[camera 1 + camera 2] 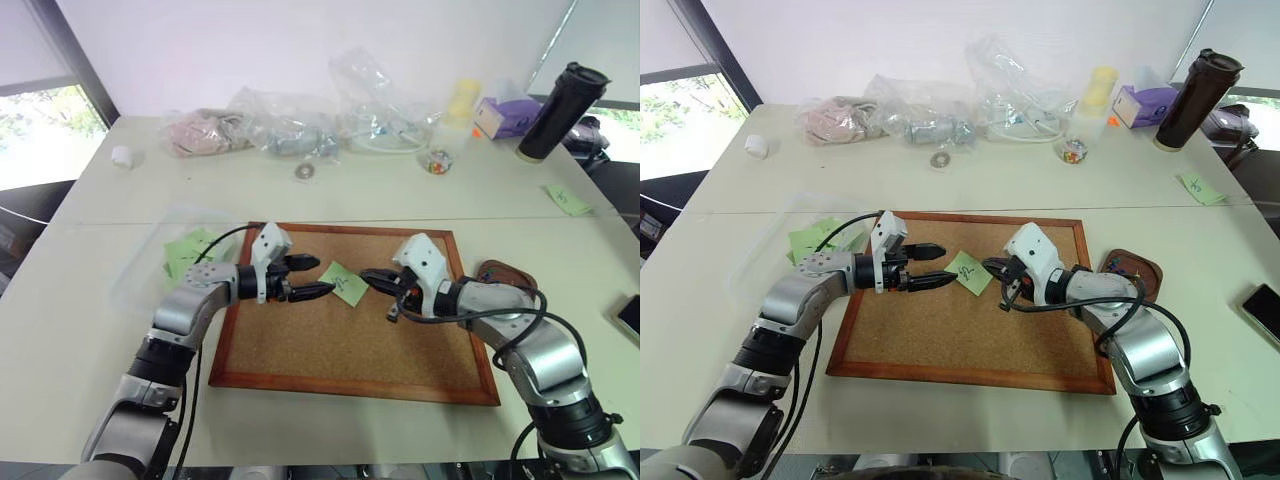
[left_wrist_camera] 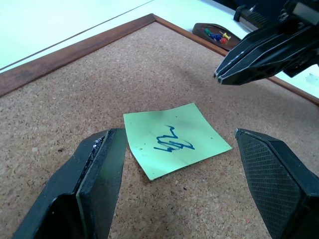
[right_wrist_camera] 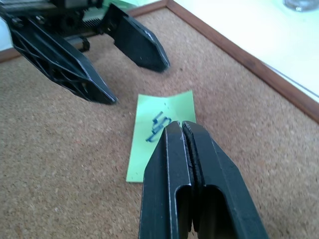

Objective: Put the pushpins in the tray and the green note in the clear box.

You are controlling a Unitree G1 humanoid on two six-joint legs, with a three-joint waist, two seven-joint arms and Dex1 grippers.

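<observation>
Cork board [image 1: 340, 340], black tumbler [image 1: 562, 112]

Bright, even daylight fills the scene, strongest from the window [image 1: 40, 125] at the robot's left, where the view outside washes out pale. The white table [image 1: 330, 190] glares softly and shadows under the arms stay faint and short. The head views bend straight lines near their edges. In the left wrist view the green note [image 2: 175, 138] and cork board [image 2: 99, 99] are sharp, while the near fingers [image 2: 89, 189] blur; in the right wrist view the far corner goes soft.
</observation>
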